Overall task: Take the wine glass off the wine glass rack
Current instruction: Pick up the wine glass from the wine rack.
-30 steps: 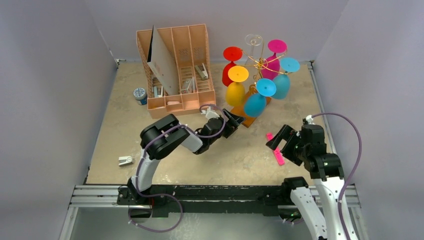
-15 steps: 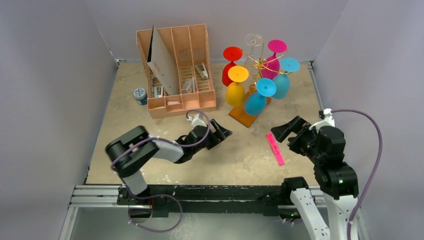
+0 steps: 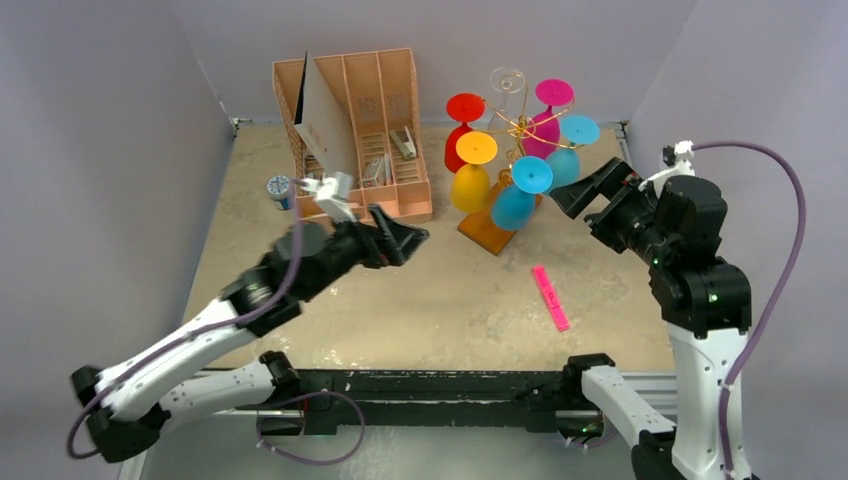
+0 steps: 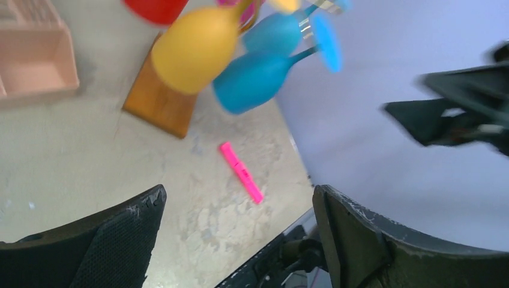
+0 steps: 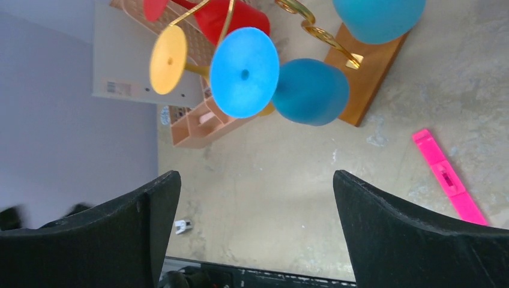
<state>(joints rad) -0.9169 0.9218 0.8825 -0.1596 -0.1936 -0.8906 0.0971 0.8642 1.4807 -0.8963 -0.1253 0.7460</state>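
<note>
Top external view first: within the last second both of my arms have left the low ground. My right gripper was hovering over the pink highlighter; it has since climbed and swung in, and now sits just beside the right flank of the wine glass rack, apart from it, nearest the teal glass. My left gripper had been down by the rack's wooden base; it has pulled back and lifted, and now points at the rack from the left, well short of it, in front of the file organiser.

Both pairs of fingers are spread wide, with nothing between them (each wrist view shows a broad gap and the rack and table beyond).

Every glass hangs upside down on the gold wire arms at the back of the table, none lifted off. In my right wrist view the blue glass lies dead ahead, foot disc towards me, framed between my fingers.

I judge this as the end of the approach: the right arm is set up to do the taking, the left has cleared out of its way. The grasp itself is not yet begun.
</note>
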